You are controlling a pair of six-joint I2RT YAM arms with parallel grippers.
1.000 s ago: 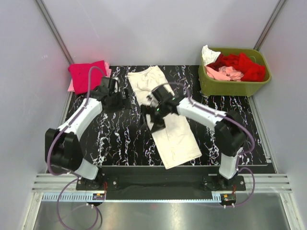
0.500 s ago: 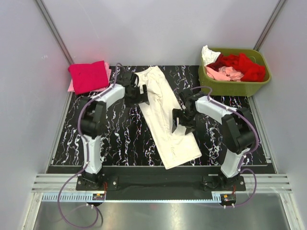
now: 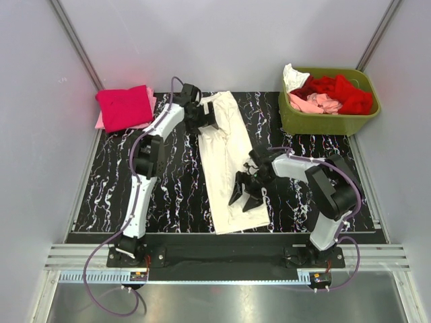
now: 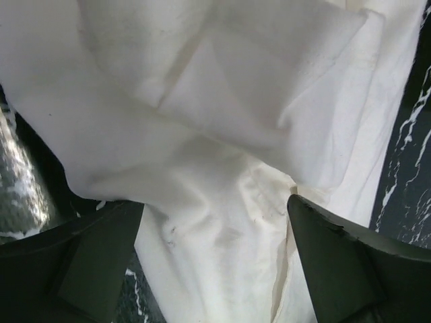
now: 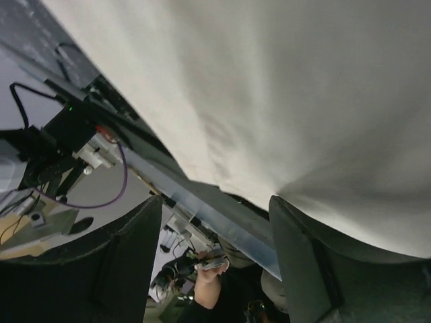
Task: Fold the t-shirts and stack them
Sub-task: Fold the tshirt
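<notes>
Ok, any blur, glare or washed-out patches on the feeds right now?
Top external: sharp, evenly lit, a faint pink cast on the wall beside the magenta t-shirt. Left wrist: the cream t-shirt is bright but its folds read clearly. Right wrist: cloth close and soft, the right claw's fingers nearly black.

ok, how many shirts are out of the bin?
3: cream shirt laid out in the middle; magenta shirt folded at the far left; pink shirt peeking from under it. Others may be hidden beneath.
</notes>
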